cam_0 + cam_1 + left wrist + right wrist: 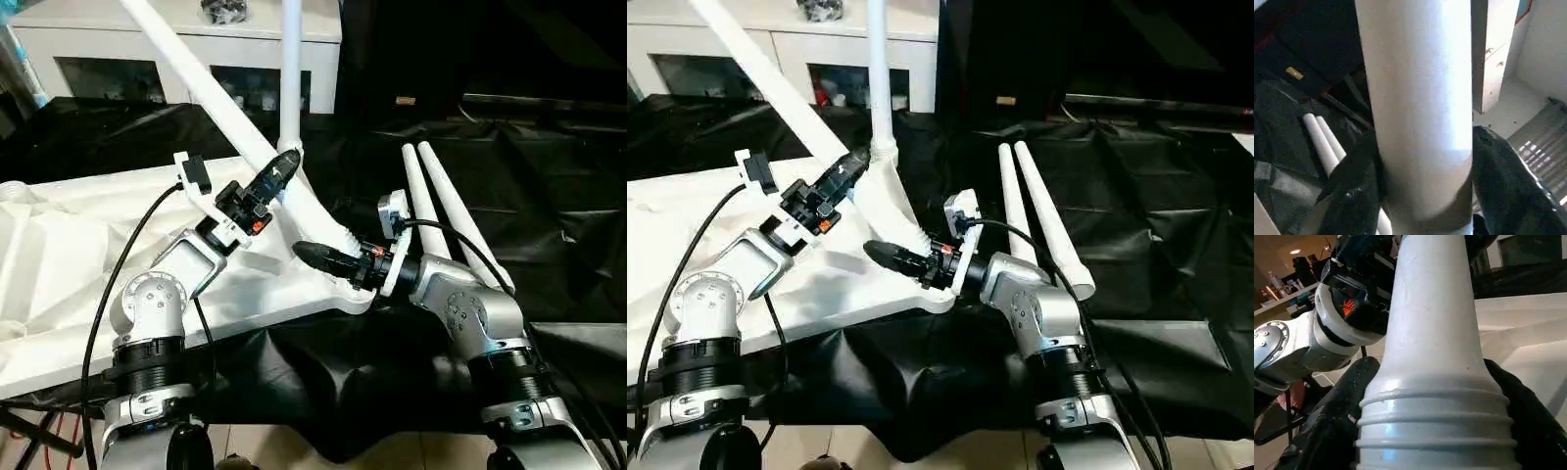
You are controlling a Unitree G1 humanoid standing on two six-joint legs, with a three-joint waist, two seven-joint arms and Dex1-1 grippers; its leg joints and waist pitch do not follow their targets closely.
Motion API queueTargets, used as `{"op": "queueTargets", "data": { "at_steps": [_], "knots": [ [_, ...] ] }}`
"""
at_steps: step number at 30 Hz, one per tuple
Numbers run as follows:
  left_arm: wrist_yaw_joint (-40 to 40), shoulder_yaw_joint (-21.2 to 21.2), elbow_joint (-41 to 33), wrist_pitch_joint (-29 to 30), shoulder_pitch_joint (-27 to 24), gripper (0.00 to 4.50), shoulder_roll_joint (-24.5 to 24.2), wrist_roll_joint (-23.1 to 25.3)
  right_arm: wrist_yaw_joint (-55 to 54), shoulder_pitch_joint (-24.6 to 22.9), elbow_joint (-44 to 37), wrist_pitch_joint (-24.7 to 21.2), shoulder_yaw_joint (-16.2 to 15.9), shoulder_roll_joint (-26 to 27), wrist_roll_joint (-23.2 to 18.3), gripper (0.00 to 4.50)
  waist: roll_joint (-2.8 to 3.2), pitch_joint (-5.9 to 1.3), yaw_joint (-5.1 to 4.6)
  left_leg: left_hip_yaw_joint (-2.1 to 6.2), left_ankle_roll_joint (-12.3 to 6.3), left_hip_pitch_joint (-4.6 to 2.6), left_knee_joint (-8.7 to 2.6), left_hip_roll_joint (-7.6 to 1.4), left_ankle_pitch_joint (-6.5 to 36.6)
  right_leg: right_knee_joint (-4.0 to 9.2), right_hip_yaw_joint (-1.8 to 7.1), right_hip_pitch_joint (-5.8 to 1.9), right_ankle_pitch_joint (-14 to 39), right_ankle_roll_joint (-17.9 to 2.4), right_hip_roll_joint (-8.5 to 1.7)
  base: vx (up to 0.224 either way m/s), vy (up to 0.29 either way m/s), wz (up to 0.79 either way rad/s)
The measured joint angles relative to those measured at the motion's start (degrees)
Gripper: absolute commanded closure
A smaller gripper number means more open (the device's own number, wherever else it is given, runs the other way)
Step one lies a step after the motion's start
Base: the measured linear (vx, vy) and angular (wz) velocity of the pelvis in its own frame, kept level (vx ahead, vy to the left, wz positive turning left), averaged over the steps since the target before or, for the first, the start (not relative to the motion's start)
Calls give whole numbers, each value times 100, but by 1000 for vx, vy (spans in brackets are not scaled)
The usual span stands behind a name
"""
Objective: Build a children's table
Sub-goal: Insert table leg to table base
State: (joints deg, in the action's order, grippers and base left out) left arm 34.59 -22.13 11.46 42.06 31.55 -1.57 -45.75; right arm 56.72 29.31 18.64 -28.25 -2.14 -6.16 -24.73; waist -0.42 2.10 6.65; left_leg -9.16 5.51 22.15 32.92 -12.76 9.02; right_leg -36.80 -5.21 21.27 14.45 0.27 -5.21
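Observation:
The children's table top lies upside down, ribbed side up, on the black-draped work table. One white leg stands upright in its far corner socket. A second leg slants from the upper left down toward the near corner socket. My left gripper is shut on this slanted leg partway up. In the left wrist view, the leg passes between the black fingers. My right gripper is shut on its ribbed lower end, just above the socket.
Two loose white legs lie side by side on the black cloth, beyond my right arm. A white cabinet with glass doors stands behind the work table. The cloth's front edge hangs near my body.

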Motion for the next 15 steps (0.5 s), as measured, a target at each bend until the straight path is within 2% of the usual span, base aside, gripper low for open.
{"op": "queueTargets", "data": {
  "at_steps": [1,3,9,11,15],
  "knots": [
    [1,7,2,4,11,219,13,-37,-2,0,1,-4,-17,-2,6,175,-11,6,9,0,0,0,0,0,0,0,0,0,0,0,0,0,0,0],
    [-2,30,2,-4,31,247,-14,-36,-17,4,1,-30,-23,17,-3,175,-22,13,12,-1,-1,1,2,0,0,1,0,0,0,1,0,0,0,0],
    [-6,70,0,-5,32,254,-29,-72,-39,4,-1,-38,-62,-5,4,176,-24,15,5,-1,-1,1,3,0,0,0,0,0,-2,3,0,0,0,0],
    [-6,148,0,-37,53,254,-96,-48,-131,5,0,-80,-55,32,-14,120,-23,15,1,0,0,1,3,0,0,-1,0,0,-3,3,0,0,0,0],
    [-25,346,-37,-133,112,255,-242,192,-325,10,-2,-160,67,35,-48,80,-22,15,6,0,-1,0,8,0,0,-1,1,-4,-6,6,0,0,0,0]
  ]
}}
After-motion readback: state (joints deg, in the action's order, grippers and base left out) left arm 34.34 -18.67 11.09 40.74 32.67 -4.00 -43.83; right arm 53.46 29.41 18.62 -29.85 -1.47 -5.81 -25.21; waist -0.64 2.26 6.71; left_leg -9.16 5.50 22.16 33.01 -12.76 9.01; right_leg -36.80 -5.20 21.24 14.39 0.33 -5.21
